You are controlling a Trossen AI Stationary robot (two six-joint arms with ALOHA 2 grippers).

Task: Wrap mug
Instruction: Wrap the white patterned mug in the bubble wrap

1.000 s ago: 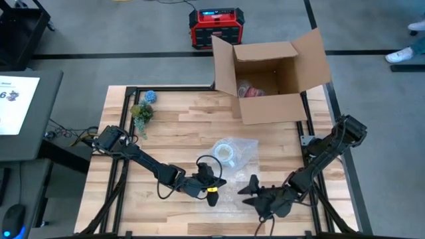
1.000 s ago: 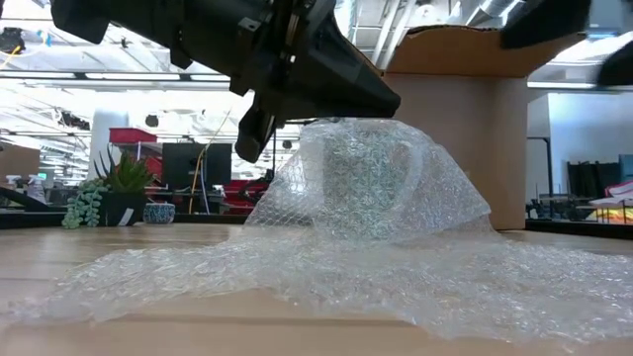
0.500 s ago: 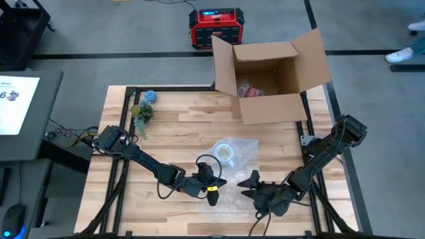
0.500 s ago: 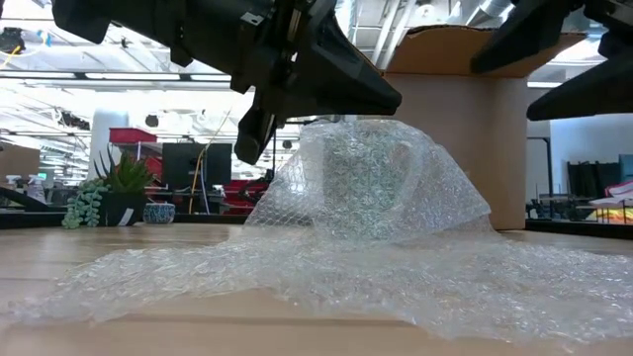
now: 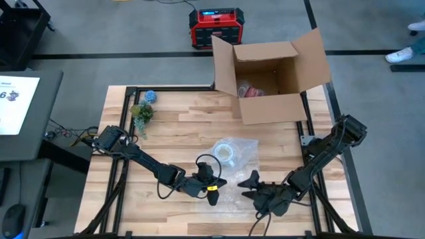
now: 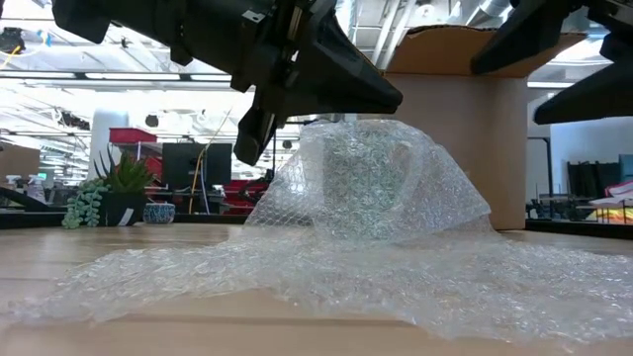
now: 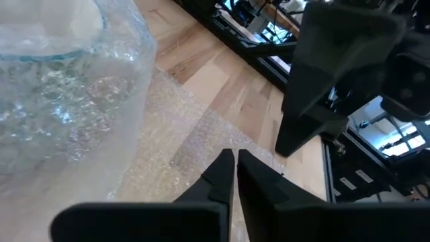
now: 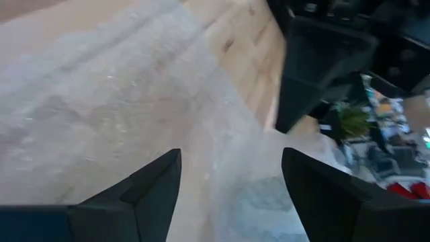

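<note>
Mug (image 5: 226, 153): pale, upright near the table's (image 5: 179, 123) middle, standing on and draped in a clear bubble wrap sheet (image 6: 326, 262) that blurs its surface and handle; no print or label readable through it. Left gripper (image 5: 216, 182): fingers pressed together with nothing between them, above the sheet's near edge just beside the mug. Right gripper (image 5: 250, 182): fingers spread wide and empty, over the sheet's right side; open cardboard box (image 5: 269, 79) behind, contents indistinct.
</note>
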